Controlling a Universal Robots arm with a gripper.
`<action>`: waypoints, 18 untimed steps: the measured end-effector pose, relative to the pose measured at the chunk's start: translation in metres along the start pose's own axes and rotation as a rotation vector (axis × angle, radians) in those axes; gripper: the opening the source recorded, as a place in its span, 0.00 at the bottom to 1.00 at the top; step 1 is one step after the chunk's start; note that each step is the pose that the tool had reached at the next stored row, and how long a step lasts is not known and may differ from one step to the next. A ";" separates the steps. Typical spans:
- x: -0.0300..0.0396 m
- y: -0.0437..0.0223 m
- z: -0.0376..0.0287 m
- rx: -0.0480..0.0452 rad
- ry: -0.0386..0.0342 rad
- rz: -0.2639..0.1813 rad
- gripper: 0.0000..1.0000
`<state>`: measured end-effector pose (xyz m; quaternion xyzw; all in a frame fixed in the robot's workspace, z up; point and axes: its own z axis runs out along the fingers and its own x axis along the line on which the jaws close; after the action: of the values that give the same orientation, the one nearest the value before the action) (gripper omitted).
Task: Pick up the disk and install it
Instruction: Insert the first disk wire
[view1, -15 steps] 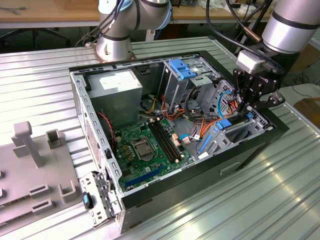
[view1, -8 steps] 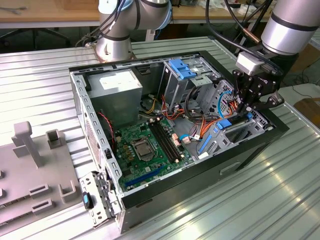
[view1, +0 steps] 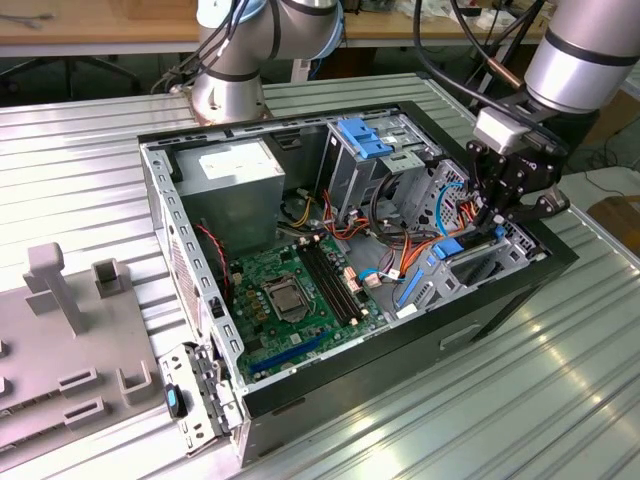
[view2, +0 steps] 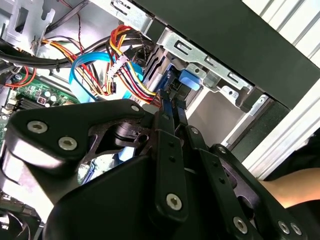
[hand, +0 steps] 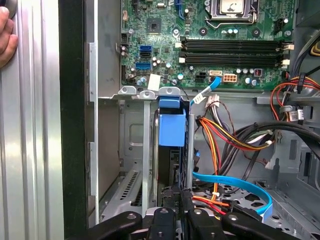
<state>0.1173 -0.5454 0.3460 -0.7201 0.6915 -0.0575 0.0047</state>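
The disk (hand: 170, 162) stands on edge in a metal bay slot at the front end of the open computer case (view1: 520, 290), its blue plastic rail (hand: 172, 129) facing the motherboard. My gripper (hand: 180, 199) is shut on the disk's near edge, one black finger on each side. In the second wrist view the fingers (view2: 167, 125) come together on the thin edge, just short of a blue tab (view2: 190, 80). In the exterior view my gripper (view1: 493, 222) reaches down into the case at the exterior view's right, beside the blue rail (view1: 447, 248).
Bundled coloured cables (hand: 225, 140) and a blue flat cable (hand: 235, 182) lie close beside the bay. The motherboard (view1: 300, 290), power-supply box (view1: 235, 170) and drive cage with blue latch (view1: 365, 140) sit inside the case. A person's hand (hand: 5, 35) rests outside the case wall. A grey fixture plate (view1: 60, 330) lies left.
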 end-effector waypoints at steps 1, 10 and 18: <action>0.0000 0.0003 0.0000 -0.0001 0.0000 0.002 0.16; 0.0002 0.0008 -0.0010 -0.0040 0.0045 0.052 0.16; 0.0001 0.0009 -0.0008 -0.0052 0.0057 0.067 0.16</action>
<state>0.1164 -0.5455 0.3468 -0.6964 0.7154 -0.0576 0.0028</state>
